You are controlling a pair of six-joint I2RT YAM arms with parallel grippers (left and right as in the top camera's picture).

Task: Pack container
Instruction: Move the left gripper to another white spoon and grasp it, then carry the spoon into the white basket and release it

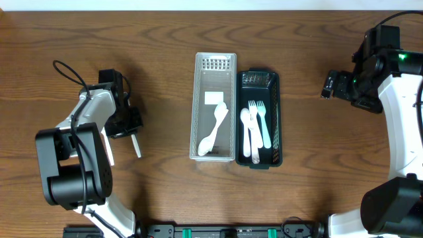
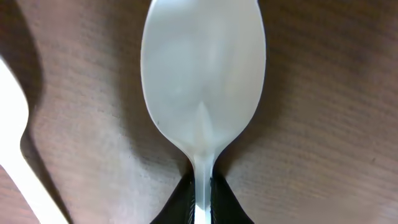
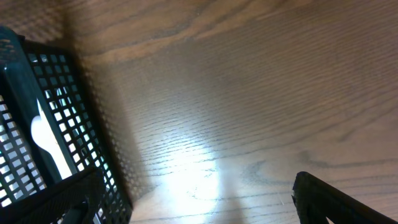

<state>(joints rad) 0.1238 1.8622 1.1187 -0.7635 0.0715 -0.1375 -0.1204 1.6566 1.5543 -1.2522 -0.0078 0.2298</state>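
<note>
White spoon (image 2: 202, 81) clamped at its neck by the closed left hand (image 2: 201, 196), low over the surface (image 2: 329, 93), well left of the dark basket (image 1: 276, 112); best carried level, then lowered in lengthwise; right hand (image 3: 199, 205) gapes empty

Left arm (image 1: 89, 114): is wearing white shells over black joint housings; a black cable (image 1: 68, 71) is looping at 11 o'clock.
Right arm (image 1: 402, 112): is showing matching white and black, a green light (image 1: 401, 57) glowing at 12 o'clock.
Left gripper (image 2: 200, 196): black fingers (image 2: 225, 210) are tapering to points.
</note>
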